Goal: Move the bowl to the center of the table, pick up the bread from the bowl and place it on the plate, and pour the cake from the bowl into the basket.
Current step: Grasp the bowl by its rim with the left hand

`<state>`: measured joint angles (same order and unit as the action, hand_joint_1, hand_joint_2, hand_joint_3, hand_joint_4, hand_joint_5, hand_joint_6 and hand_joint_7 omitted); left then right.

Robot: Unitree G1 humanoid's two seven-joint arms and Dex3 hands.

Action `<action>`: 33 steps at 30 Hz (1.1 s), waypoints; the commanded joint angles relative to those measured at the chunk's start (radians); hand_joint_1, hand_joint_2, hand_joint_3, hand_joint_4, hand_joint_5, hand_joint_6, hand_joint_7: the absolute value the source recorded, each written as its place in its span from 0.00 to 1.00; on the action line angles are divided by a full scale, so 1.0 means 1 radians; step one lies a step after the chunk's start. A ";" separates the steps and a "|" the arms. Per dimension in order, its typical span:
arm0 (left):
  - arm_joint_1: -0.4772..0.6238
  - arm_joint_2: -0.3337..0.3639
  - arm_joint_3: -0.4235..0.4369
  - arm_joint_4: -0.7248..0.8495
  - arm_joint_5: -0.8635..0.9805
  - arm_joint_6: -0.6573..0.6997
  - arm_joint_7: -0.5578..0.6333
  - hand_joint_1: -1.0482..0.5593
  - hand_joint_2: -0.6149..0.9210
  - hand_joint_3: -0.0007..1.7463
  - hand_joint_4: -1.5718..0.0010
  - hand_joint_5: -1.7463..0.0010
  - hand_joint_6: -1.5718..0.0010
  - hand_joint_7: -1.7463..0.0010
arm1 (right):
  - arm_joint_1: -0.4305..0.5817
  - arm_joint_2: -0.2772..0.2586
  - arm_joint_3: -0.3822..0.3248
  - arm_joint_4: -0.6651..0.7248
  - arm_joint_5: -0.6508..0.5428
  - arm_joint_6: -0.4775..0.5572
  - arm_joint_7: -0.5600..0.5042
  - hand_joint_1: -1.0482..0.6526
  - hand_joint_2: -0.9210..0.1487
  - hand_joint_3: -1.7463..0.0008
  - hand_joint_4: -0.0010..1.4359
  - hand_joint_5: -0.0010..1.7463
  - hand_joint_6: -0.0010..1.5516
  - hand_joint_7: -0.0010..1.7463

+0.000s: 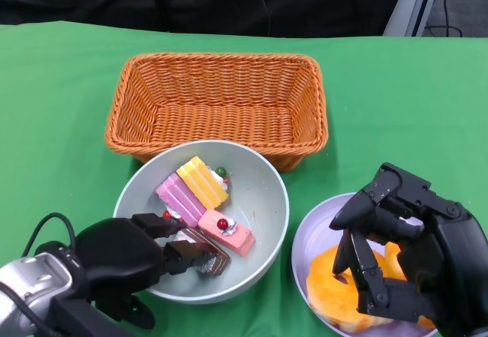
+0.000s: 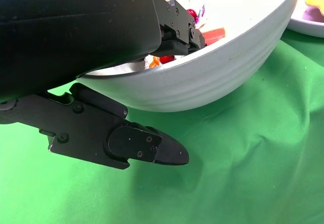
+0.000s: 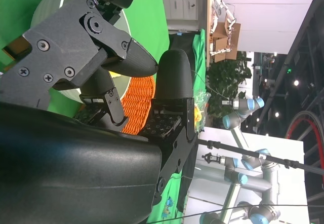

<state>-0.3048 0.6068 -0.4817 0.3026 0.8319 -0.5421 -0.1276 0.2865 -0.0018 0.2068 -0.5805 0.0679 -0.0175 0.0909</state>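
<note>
A pale grey bowl [image 1: 255, 188] sits mid-table, just in front of the orange wicker basket [image 1: 221, 70]. Several cake slices lie in it: a pink and yellow one [image 1: 200, 183], a pink one with a cherry [image 1: 226, 232] and a brown one [image 1: 207, 255]. My left hand [image 1: 130, 257] straddles the bowl's near-left rim, fingers inside and thumb [image 2: 136, 145] under the bowl's wall [image 2: 212, 77]. The orange-yellow bread [image 1: 328, 287] lies on the lavender plate [image 1: 309, 234] at the lower right. My right hand [image 1: 415, 253] hangs over it, fingers nearly closed and pointing forward, well above the bread.
The basket holds nothing and nearly touches the bowl's far rim. Bowl and plate sit side by side with a narrow gap between them. Green cloth covers the table [image 1: 412, 108], with bare cloth to the basket's left and right.
</note>
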 commanded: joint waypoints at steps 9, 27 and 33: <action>-0.006 0.013 -0.004 0.068 0.034 -0.078 0.144 0.45 1.00 0.07 0.33 0.92 0.38 0.95 | 0.004 -0.001 -0.002 -0.004 0.006 -0.014 0.000 0.58 0.47 0.25 0.56 0.92 0.47 0.79; -0.044 -0.009 -0.026 0.204 0.050 -0.165 0.282 0.49 1.00 0.05 0.60 0.11 0.39 0.62 | 0.006 -0.001 -0.001 -0.008 0.006 -0.014 0.002 0.58 0.46 0.25 0.56 0.92 0.46 0.80; -0.053 -0.007 -0.035 0.225 0.049 -0.176 0.293 0.48 1.00 0.05 0.60 0.10 0.48 0.46 | 0.007 -0.004 -0.003 -0.011 0.004 -0.008 0.002 0.57 0.47 0.26 0.56 0.92 0.46 0.80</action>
<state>-0.3606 0.5878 -0.5027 0.5007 0.8580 -0.7278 0.1736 0.2884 -0.0015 0.2087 -0.5799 0.0661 -0.0214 0.0927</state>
